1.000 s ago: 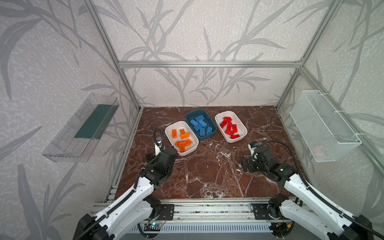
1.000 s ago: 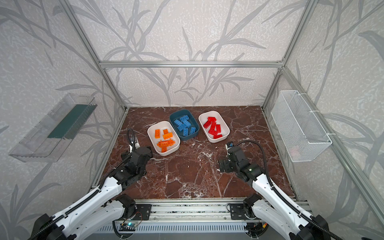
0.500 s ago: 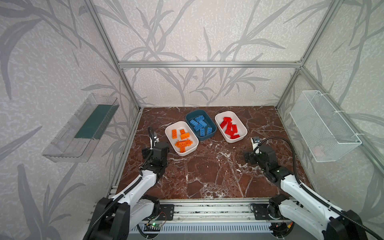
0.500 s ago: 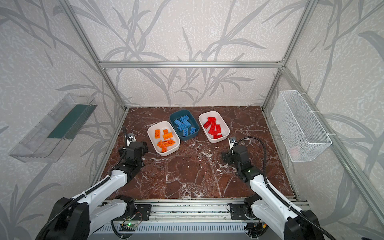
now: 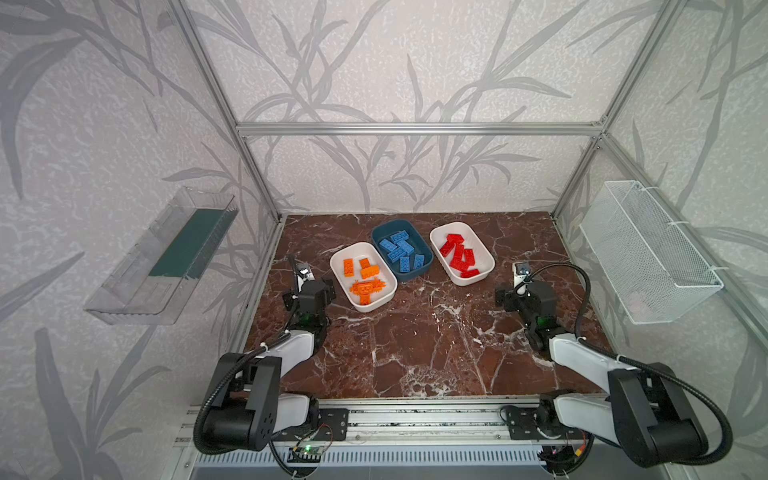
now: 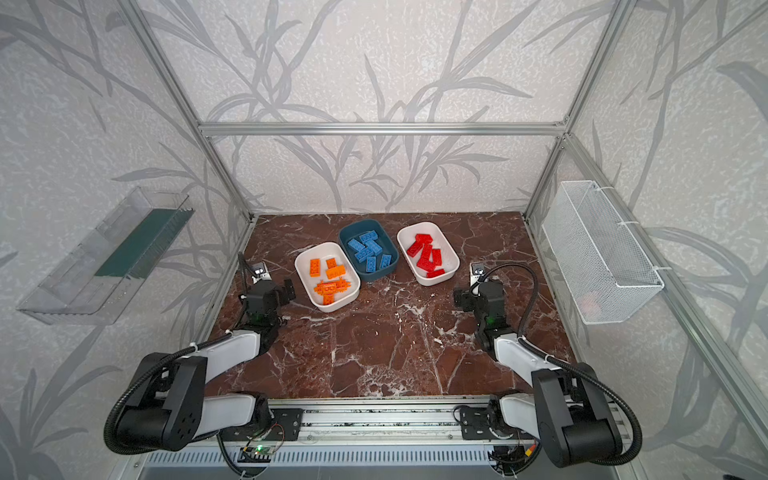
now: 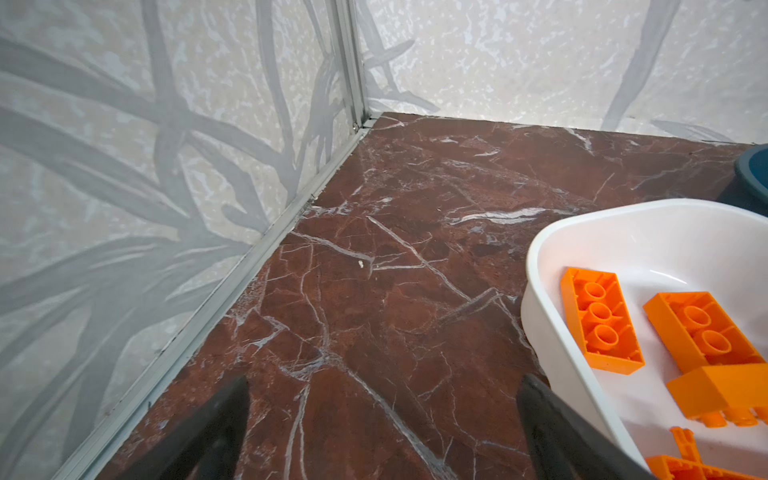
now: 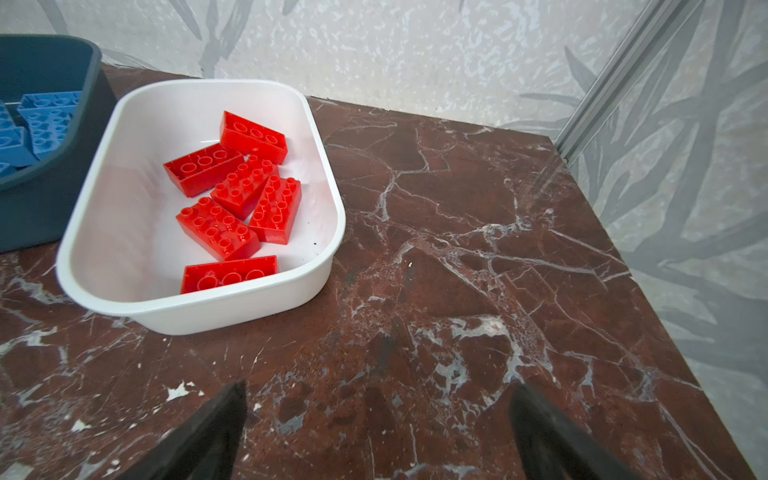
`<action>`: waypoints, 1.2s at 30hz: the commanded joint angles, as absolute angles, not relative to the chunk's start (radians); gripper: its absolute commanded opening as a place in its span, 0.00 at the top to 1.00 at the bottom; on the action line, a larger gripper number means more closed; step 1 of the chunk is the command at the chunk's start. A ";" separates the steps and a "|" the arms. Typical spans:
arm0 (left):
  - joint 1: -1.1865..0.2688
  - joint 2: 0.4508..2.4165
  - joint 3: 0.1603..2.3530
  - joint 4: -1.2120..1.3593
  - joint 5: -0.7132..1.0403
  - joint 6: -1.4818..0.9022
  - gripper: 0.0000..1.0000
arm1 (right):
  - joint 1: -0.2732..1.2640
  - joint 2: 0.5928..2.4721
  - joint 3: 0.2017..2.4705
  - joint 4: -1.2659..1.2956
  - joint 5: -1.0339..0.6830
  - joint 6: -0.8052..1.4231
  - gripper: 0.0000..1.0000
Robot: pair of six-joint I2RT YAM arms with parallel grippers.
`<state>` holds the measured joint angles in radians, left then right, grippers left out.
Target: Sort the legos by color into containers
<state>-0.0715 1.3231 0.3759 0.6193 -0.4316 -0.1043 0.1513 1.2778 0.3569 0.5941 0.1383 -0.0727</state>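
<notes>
Tabletop (image 5: 415, 353) of brown marble holds no loose brick; sort looks done.
Both pairs spread, empty: left fingers (image 7: 220, 424) just beside white plastic tub (image 7: 536, 270) of orange studded bricks (image 7: 598, 320), right fingers (image 8: 220, 428) near second white tub (image 8: 199, 307) of red studded bricks (image 8: 249, 191).

Clear wall tray (image 5: 162, 257), white wire basket (image 5: 648, 253), red-brown marble tabletop (image 5: 415, 340), leaf-patterned walls (image 5: 415, 62)

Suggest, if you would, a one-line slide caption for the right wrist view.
Open right gripper over the marble table, near a white tub holding six red legos.
</notes>
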 commanded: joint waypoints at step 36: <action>0.019 1.515 0.420 0.771 -0.154 -0.065 0.01 | 0.057 1.585 0.367 0.992 -0.078 -0.057 0.01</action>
<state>0.0158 1.5181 0.4038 0.7696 -0.1604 -0.0868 0.0597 1.5845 0.3489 0.9813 -0.0666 -0.0536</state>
